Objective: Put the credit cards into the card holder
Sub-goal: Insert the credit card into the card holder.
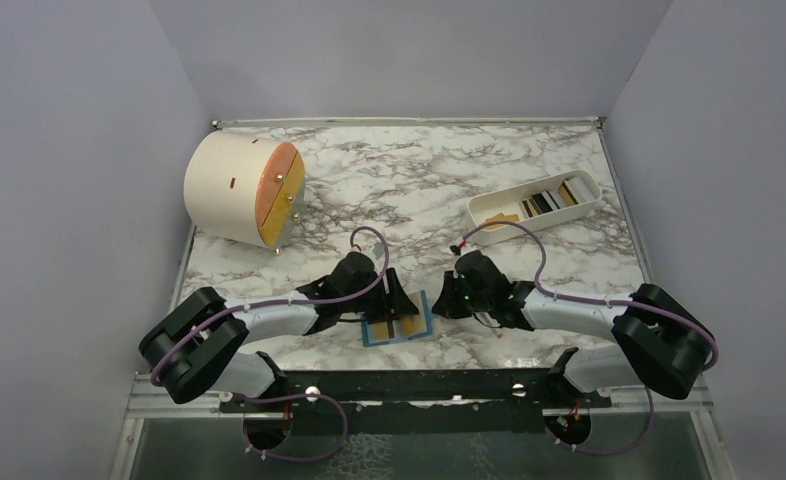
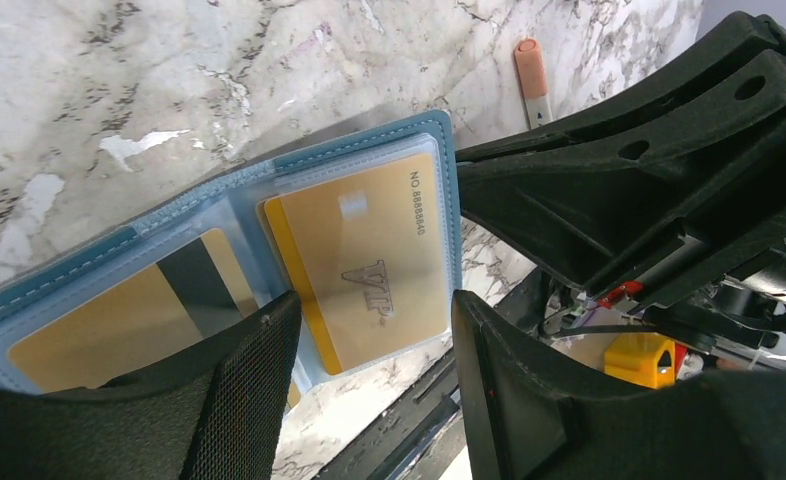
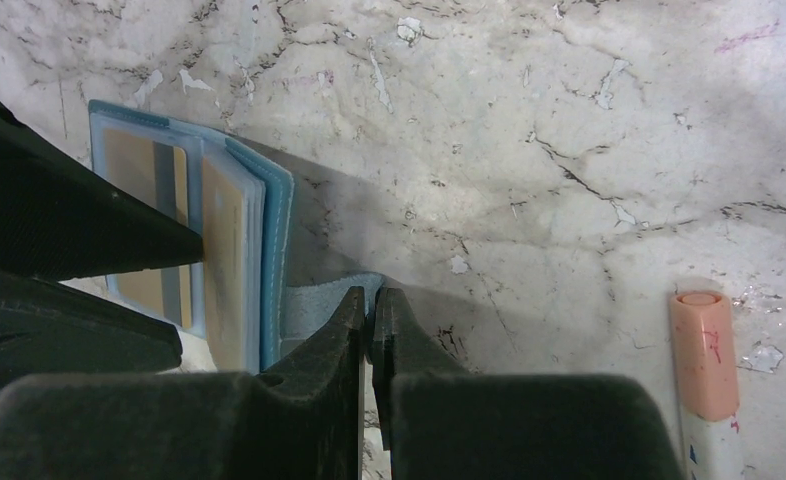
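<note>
Right jaws: closed tight, apparently pinching the teal flap of the card holder [image 3: 274,200]. Left jaws: about half open, gripping nothing, poised over the holder's clear sleeves. Holder lies open on the bench [image 1: 419,180] with two gold credit cards [image 2: 369,260] sleeved inside, and more in a white tray [image 1: 539,219] well beyond it. Judged: cards light, stiff and slick, best pinched by an edge; holder soft and springy, needs pinning.

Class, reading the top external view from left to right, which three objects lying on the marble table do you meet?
Cream round box with an orange front → card holder → white tray.
</note>
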Motion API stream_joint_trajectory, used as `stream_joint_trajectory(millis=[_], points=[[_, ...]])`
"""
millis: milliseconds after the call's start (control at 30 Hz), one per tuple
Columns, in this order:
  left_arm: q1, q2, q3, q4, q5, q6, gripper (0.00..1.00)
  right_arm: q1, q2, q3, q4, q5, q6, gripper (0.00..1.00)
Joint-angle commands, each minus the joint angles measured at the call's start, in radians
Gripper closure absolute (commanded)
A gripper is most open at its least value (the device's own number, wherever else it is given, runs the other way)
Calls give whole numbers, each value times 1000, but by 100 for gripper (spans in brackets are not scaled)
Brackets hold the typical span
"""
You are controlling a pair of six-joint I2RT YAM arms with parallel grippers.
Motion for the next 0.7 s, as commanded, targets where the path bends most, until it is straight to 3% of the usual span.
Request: stream_joint_trajectory(millis=[0, 300, 467, 667], points=[[-20, 26, 41, 57, 5, 30, 41, 15, 11, -27, 38, -26, 23, 99], [-19, -48, 80, -190, -105, 115, 30, 16, -50, -19, -60, 74, 6, 99], [-18, -83, 161, -379, -221, 198, 14, 16, -34, -18, -50, 57, 14, 99], [-1, -144, 183, -535, -301, 226, 12, 16, -54, -22, -46, 56, 20, 99]])
